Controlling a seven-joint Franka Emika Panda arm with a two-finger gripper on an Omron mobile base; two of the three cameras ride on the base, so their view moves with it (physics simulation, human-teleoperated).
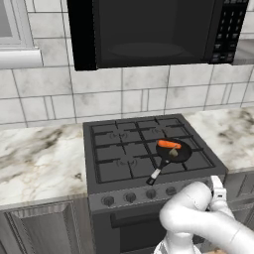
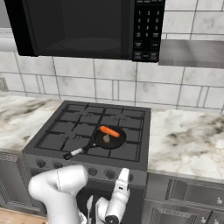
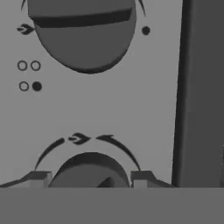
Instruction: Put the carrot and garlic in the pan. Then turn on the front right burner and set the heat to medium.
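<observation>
The black pan (image 1: 174,152) sits on the front right burner (image 1: 186,158), holding the orange carrot (image 1: 169,144) and pale garlic (image 1: 173,153), up beyond the jaws.

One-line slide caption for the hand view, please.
Gripper fingertips straddle a stove knob on the grey control panel, a second knob beyond.

lower knob (image 3: 89,173) half cut off

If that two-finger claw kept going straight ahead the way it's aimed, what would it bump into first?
Most likely the round grey stove knob on the flat grey control panel. The gripper has a light grey finger tip on each side of it, though how near it is is unclear.
</observation>
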